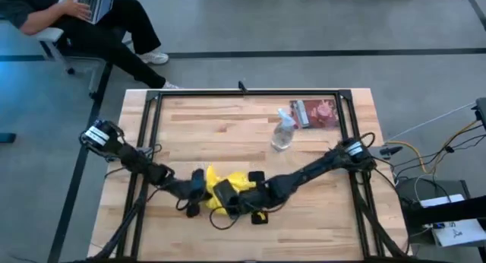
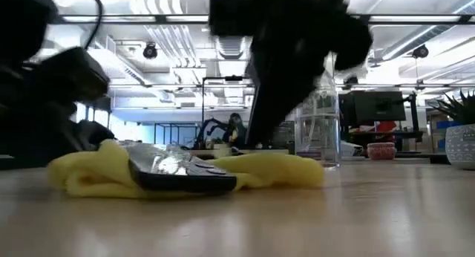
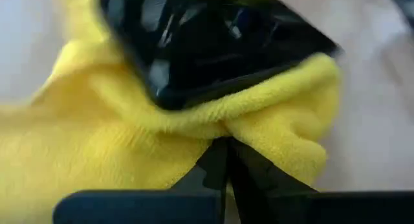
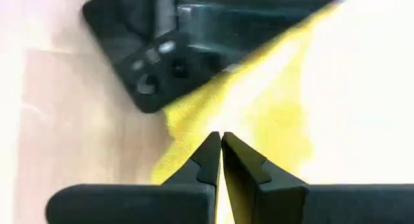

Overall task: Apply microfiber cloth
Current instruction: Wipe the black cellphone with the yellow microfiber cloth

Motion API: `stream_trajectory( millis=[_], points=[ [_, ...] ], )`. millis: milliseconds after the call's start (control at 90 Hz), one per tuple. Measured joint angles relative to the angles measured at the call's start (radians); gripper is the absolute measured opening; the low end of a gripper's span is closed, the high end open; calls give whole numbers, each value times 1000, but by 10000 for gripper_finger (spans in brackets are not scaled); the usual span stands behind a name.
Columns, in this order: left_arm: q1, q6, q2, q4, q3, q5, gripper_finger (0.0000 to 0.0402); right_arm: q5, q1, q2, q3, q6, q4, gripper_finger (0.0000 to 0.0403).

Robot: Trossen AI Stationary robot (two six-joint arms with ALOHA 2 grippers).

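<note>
The bright yellow microfiber cloth [image 1: 237, 179] lies crumpled near the table's front edge, with a black phone [image 1: 225, 193] resting on top of it. In the low view the cloth [image 2: 282, 169] bulges out on both sides of the phone [image 2: 185, 174]. My left gripper [image 1: 203, 191] meets the cloth from the left and is shut on it. My right gripper [image 1: 246, 193] comes over it from the right, also shut but not holding it. The left wrist view shows the phone [image 3: 207, 43] just past the fingertips, and the right wrist view shows the phone [image 4: 174, 49] beyond its own. My left gripper pinches a fold at the cloth's edge [image 3: 223, 128] between its two fingertips, coming in low from the table's left. The cloth puckers around the tips and lies on the table under the phone. My right gripper is just above the cloth's edge [image 4: 206, 120] with shut, empty fingertips, pointing down from the table's right. That part of the cloth lies on the table beside the phone.
A clear spray bottle [image 1: 282, 132] stands farther back, right of centre, and shows behind the cloth in the low view [image 2: 319, 131]. A reddish packet [image 1: 315, 112] lies at the far right. A person sits beyond the table's far left corner [image 1: 91, 20].
</note>
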Motion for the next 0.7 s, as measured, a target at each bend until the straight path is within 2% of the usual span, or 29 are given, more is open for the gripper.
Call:
stream_trajectory(
  millis=[89,233,344,556,700],
  points=[
    [-16,36,-2,62,4,-1,0,46,19,-14,0,-28,15,0],
    [-33,33,-4,73,28,3,0,35,39,-22,0,-70,52,4],
    [-50,51,-8,80,67,27,0,4,48,-12,0,-43,56,28],
    [-59,88,-10,52,163,25,0,-141,39,6,-2,251,171,126],
    [-58,144,-11,-109,249,-25,0,-160,40,10,-2,371,198,214]
  ],
)
